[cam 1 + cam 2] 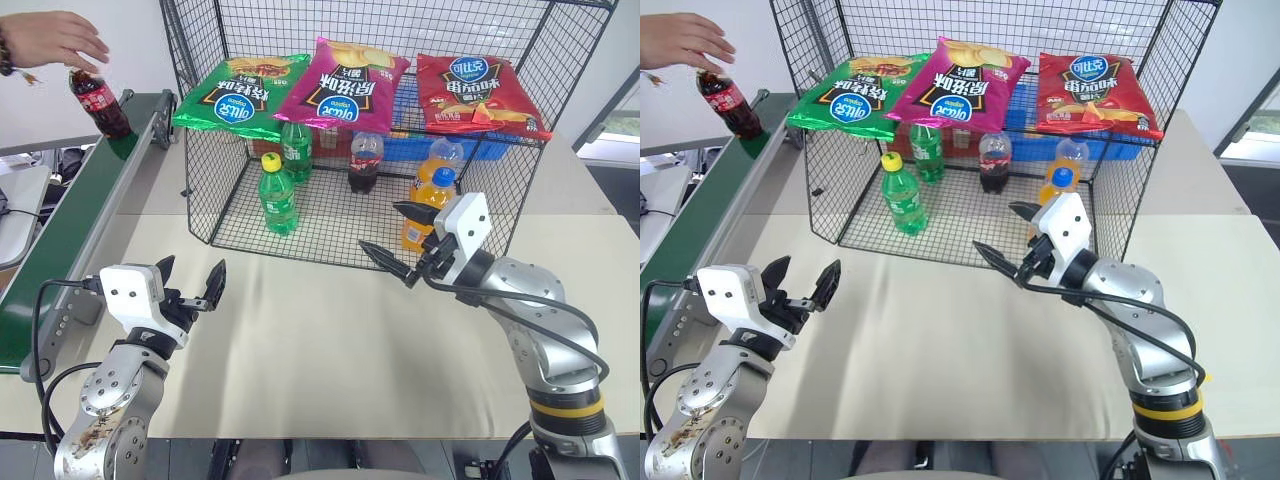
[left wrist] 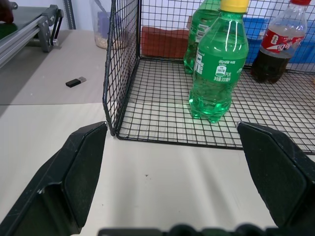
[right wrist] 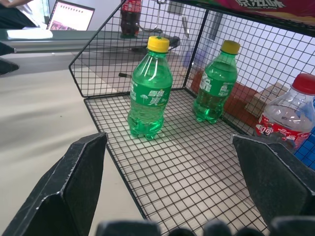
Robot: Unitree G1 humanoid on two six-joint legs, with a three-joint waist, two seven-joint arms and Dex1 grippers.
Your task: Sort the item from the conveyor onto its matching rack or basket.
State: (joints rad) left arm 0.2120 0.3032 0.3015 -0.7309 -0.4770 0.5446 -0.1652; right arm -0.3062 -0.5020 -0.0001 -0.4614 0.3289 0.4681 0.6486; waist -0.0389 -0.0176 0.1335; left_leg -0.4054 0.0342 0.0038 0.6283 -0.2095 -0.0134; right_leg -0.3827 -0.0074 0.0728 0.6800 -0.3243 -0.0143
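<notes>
Cola bottle (image 1: 100,103) on conveyor (image 1: 70,225) far end, person's hand (image 1: 55,38) on its cap; well ahead and left of left pincer (image 1: 192,283). Both pincers wide, holding nothing; right pincer (image 1: 392,240) near basket (image 1: 235,195) front. You wait for hand release, then reach left pincer level, jaws around bottle body below label, squeeze gently.

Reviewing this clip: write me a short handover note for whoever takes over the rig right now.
Left gripper: open, holding nothing, over the table near the conveyor.
Right gripper: open, holding nothing, in front of the basket.
Cola bottle: on the conveyor's far end, upright, a person's hand on its cap.
Done: nothing sorted yet.
Left: wait for the hand to clear, grasp the bottle, set it in the basket, probably beside the other cola bottle.
</notes>
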